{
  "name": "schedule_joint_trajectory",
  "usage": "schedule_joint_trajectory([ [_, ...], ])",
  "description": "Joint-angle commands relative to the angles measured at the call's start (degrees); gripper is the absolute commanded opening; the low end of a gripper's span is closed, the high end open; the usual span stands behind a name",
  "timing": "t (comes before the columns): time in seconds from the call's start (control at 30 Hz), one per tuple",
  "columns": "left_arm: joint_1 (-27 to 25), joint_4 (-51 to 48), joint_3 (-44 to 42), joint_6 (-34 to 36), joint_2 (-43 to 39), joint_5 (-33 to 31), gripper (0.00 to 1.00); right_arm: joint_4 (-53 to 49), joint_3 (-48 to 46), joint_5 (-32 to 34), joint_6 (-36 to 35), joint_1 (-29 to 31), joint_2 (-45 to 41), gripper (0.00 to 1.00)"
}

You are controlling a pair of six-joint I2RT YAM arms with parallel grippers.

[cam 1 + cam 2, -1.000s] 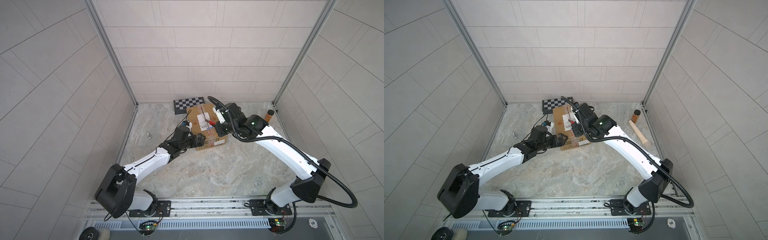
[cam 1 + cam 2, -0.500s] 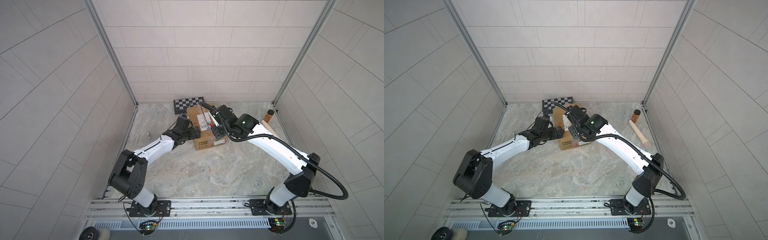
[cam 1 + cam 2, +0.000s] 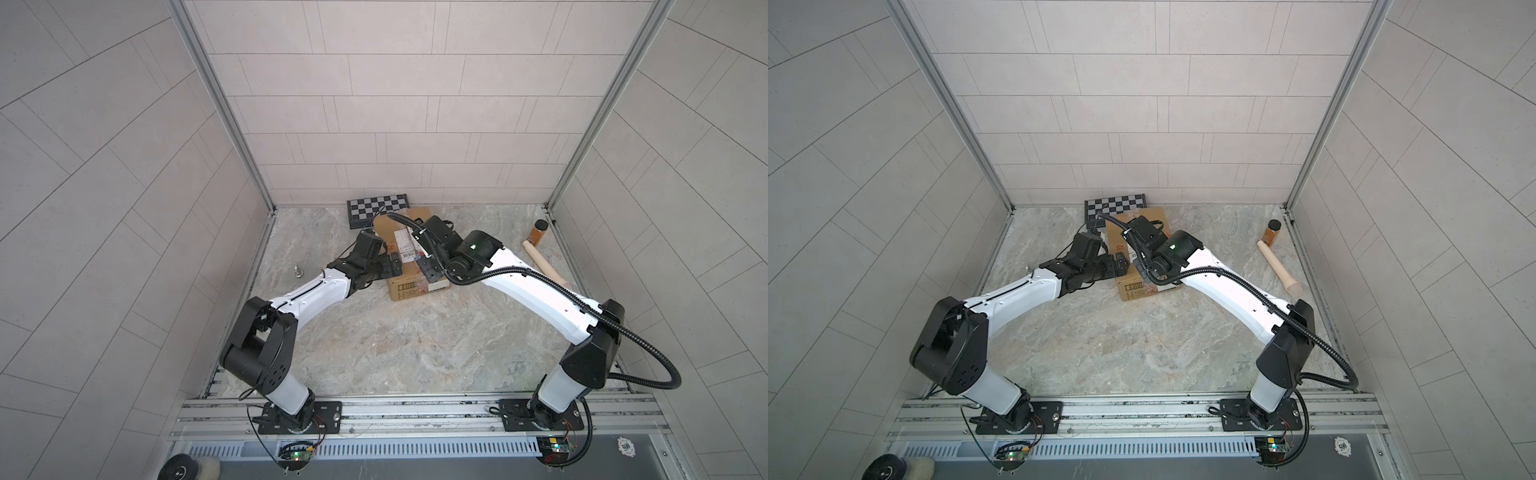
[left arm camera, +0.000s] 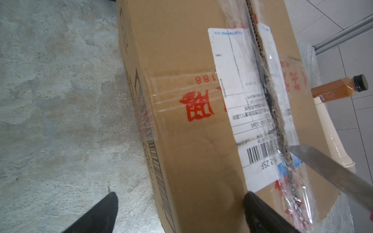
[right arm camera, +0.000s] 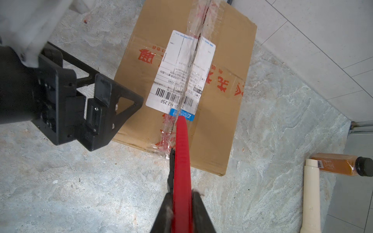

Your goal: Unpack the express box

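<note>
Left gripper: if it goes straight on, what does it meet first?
Likely the box: the open left gripper straddles its upper edge, one finger over the top, one over the floor. Depth unclear.

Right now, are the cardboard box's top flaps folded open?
No, the flaps of the box lie flat, with the red-handled knife at the taped seam.

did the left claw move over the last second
Yes. The left claw moved back toward the checkered board, staying beside the express box.
</note>
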Motion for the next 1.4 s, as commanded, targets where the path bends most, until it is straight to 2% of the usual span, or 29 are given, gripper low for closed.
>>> schedule_joint_trajectory([
  [0.0, -0.1, -4.0, -1.2, 0.0, 1.8, -1.8, 1.0, -0.2, 0.5, 1.0, -0.7, 0.5, 0.7, 0.0],
  [0.3, -0.1, -3.6, -1.9, -0.6, 2.8, -1.8, 1.0, -2.0, 0.5, 5.0, -0.5, 0.8, 2.8, 0.0],
  [0.53, -0.2, -3.3, -3.0, -1.0, 3.2, -1.9, 1.0, -2.3, 1.4, 4.2, -0.3, 1.3, 5.6, 0.0],
  [0.7, -0.1, -2.8, -4.1, -1.1, 3.6, -2.0, 1.0, -4.8, 4.9, 4.8, 0.8, 1.5, 9.5, 0.0],
  [0.87, -0.2, -2.9, -4.8, -1.2, 4.3, -2.4, 1.0, -12.7, 10.8, 7.3, 3.4, 1.5, 13.2, 0.0],
  [1.17, 0.0, -3.1, -5.7, -2.1, 5.8, -2.8, 0.99, -12.0, 10.1, 5.8, 3.9, 1.5, 6.1, 0.0],
  [1.37, 0.0, -2.9, -6.3, -2.1, 5.8, -2.6, 0.98, -5.0, 5.5, 3.4, 2.1, 1.6, 1.1, 0.0],
])
